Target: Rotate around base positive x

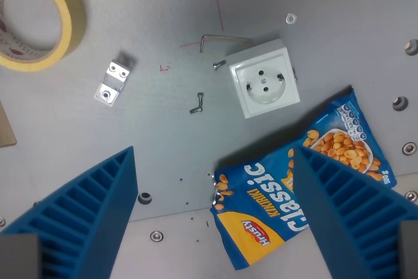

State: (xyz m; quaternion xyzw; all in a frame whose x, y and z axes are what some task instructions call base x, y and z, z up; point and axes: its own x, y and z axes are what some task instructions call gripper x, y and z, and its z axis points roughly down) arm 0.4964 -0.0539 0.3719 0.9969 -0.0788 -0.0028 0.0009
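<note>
The wrist view looks straight down on a grey metal table [163,129]. My gripper [219,223] is open, its two blue ribbed fingers [85,220] standing wide apart at the bottom with nothing between them. A blue snack bag marked "Classic" [274,207] lies flat under and beside the finger on the wrist view's right, which hides part of it. A white wall socket [264,78] sits above the bag.
A roll of yellow tape [36,17] lies at the top left. A small metal bracket [113,83], an Allen key [219,38] and two loose screws [197,102] are scattered mid-table. Bolt heads [398,102] line the right edge.
</note>
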